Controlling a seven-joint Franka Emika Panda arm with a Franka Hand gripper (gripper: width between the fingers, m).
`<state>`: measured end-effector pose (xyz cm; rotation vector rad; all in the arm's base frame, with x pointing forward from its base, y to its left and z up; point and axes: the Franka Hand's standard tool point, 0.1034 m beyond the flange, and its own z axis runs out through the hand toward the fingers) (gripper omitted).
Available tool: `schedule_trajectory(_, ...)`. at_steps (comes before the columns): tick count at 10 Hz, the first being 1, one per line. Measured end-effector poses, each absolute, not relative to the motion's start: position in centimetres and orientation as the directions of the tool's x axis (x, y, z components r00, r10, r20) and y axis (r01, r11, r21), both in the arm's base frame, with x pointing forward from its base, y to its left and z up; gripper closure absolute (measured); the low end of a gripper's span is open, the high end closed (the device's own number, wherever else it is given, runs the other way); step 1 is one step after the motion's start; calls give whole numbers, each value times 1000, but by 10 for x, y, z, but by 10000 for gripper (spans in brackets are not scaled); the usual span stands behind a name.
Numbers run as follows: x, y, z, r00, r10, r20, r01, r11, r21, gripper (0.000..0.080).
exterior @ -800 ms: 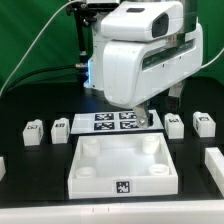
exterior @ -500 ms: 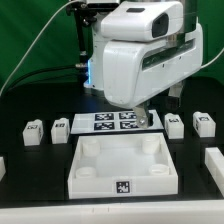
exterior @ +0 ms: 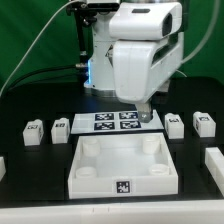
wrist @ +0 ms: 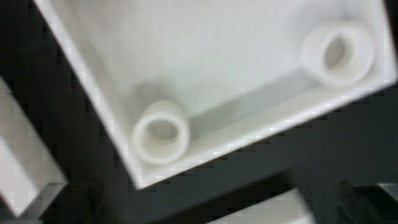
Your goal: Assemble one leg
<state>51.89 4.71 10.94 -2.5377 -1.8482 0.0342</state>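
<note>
Several small white legs stand on the black table. Two are at the exterior view's left and two at its right. The large white square panel with round corner sockets lies in front. My gripper hangs low over the right end of the marker board, just behind the panel's far right corner. It holds nothing and touches no leg. The blurred wrist view shows the panel and two of its sockets. The fingers appear only as dark shapes at the frame's edge, apart.
More white parts show partly at the exterior view's right edge and left edge. Cables and a green backdrop lie behind the arm. The arm's bulky white body hides the table behind the marker board.
The arm's white body has turned and shifted toward the exterior view's left. The gripper has stayed nearly in place above the marker board's right end. No part has moved.
</note>
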Motion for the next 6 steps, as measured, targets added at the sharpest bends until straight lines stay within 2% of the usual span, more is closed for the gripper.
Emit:
schedule_trajectory(1,498,39,103,178,984,-10,984,-178,-4,150)
schedule_trajectory(2,471,24,94,35,999,-8,999,-35,-4,150)
schedule_trajectory(3,454,13,84,-44,999,-5,999,44,-14,150)
schedule_trajectory(5,446,6,59,-26,1000,9,1000,26,-6,150)
schedule_trajectory(6,443,2,44,-14,1000,16,1000,14,-18,150)
